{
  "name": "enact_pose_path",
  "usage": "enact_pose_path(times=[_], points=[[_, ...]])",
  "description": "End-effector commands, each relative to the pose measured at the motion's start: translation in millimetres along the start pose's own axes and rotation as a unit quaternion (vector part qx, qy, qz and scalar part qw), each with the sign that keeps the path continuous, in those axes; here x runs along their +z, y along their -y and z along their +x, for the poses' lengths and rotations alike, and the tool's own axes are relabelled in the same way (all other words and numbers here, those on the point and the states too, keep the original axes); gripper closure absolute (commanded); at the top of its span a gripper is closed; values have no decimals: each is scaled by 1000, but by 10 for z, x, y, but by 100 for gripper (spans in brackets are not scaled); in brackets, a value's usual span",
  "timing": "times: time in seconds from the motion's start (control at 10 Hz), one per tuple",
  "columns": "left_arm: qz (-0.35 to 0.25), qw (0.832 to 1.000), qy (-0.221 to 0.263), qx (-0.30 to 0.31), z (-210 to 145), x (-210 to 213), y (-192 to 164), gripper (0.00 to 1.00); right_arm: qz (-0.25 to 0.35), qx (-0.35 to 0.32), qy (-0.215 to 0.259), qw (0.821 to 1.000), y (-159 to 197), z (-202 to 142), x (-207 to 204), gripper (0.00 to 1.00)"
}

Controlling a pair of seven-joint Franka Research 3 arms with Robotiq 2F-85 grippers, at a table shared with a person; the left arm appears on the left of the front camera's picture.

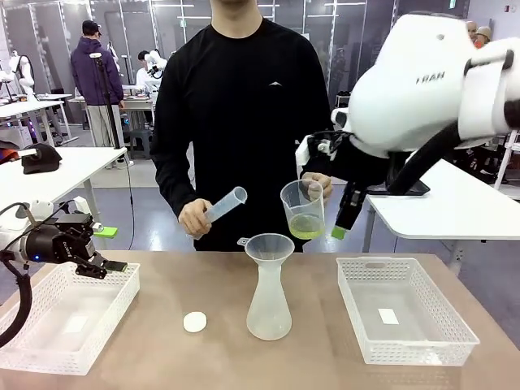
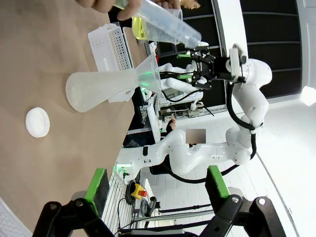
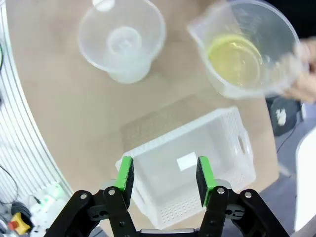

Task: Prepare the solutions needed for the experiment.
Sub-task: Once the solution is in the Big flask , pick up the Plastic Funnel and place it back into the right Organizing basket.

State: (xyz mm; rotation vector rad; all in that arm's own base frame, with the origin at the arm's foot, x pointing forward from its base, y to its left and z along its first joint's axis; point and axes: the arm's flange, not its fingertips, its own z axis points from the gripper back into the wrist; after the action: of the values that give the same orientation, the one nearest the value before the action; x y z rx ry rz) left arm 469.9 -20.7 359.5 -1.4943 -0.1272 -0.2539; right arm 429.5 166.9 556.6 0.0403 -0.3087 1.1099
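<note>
The solutions point(image 1: 305, 226) are a shallow yellow-green layer in a clear measuring beaker point(image 1: 302, 208) that the person holds up above and to the right of the funnel point(image 1: 269, 246). The funnel sits in a frosted conical flask point(image 1: 268, 302). In the other hand the person holds a tilted graduated cylinder point(image 1: 224, 205). My right gripper point(image 1: 341, 229) hangs open just right of the beaker, fingers pointing down. The right wrist view shows that gripper point(image 3: 165, 173) with nothing in it, above a basket, with the liquid point(image 3: 234, 57) ahead. My left gripper point(image 1: 110, 266) is open over the left basket.
A white round cap point(image 1: 194, 322) lies on the table left of the flask. White mesh baskets stand at the left point(image 1: 49, 345) and right point(image 1: 431, 337). In the left wrist view the flask point(image 2: 94, 89) and cap point(image 2: 37, 122) lie ahead of the open gripper point(image 2: 157, 183).
</note>
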Motion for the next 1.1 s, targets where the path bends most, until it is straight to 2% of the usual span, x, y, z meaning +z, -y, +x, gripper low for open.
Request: enact_pose_path(times=[0.0, 0.2, 0.3, 0.8, 1.0], points=[[1, 1000, -2, -6, 6, -5, 11, 0, 4, -87, 7, 996, 106, -102, -15, 36], [1, 1000, -2, -6, 6, -5, 11, 0, 19, -137, 6, 990, 211, -351, -50, 36], [1, 1000, -2, -6, 6, -5, 11, 0, 5, -79, -1, 997, 215, -234, 6, 36], [1, 1000, -2, -6, 6, -5, 11, 0, 7, -91, -2, 996, 199, -230, -11, 36], [1, 1000, -2, -6, 6, -5, 11, 0, 82, -189, 77, 975, 463, -424, -194, 36]])
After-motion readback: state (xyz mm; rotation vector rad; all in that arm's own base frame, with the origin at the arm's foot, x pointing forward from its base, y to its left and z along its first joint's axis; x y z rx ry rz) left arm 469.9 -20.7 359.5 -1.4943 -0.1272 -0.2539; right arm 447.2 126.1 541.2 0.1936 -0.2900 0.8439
